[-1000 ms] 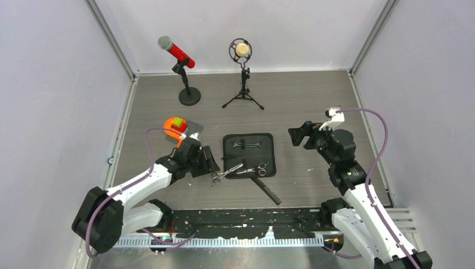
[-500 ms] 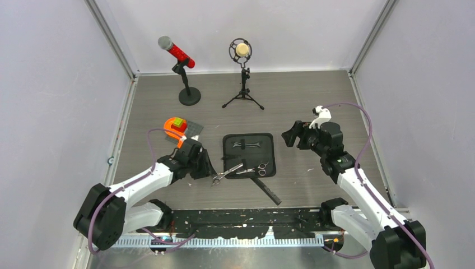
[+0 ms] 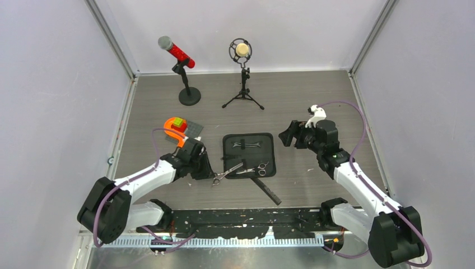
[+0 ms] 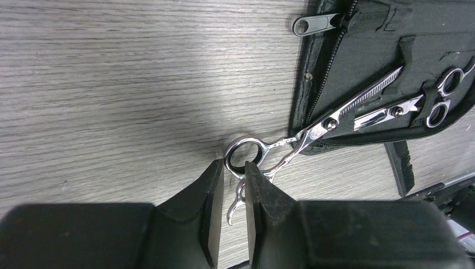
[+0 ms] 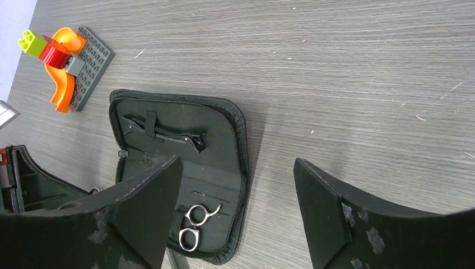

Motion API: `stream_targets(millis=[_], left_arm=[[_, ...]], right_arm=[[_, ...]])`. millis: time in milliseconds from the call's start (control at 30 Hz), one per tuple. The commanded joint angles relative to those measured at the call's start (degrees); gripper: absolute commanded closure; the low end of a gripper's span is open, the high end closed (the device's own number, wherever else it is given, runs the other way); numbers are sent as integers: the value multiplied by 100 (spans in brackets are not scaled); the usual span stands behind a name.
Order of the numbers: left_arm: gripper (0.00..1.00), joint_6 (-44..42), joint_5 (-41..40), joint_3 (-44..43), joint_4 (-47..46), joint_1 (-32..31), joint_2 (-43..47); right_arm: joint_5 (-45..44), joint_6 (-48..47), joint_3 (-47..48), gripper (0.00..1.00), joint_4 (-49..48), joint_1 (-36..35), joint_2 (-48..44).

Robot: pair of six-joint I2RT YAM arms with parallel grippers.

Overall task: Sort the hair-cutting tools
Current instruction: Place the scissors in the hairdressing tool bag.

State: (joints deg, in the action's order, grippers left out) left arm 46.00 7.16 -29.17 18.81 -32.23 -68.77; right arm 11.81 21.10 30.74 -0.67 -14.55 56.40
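1 pair of scissors (image 4: 313, 131), blades on the open zip case (image 4: 381, 45) and rings on the worktop (image 4: 112, 84), is between the narrowed left tool's still parted fingers, seemingly for lifting clear, while the right tool (image 5: 238, 162) is held wide beside the case.

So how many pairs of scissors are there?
2. One pair pokes off the black case's left edge by the left gripper; the other pair lies inside it. The strapped upper pocket might hide more.

Grey wood-grain table (image 3: 291, 95) enclosed by plain pale lavender walls (image 3: 50, 84).
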Motion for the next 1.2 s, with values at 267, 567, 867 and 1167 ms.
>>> stream_targets(millis=[267, 567, 867, 1167], left_arm=[[76, -11, -108, -235, 47, 26, 8], [75, -18, -401, -313, 122, 24, -80], [75, -47, -196, -404, 86, -1, -280], [84, -62, -180, -509, 114, -80, -435]], right_arm=[[468, -134, 70, 19, -497, 4, 573], [539, -115, -9, 19, -653, 4, 740], [624, -109, -3, 19, -821, 4, 973], [699, -184, -14, 20, -954, -53, 1228]])
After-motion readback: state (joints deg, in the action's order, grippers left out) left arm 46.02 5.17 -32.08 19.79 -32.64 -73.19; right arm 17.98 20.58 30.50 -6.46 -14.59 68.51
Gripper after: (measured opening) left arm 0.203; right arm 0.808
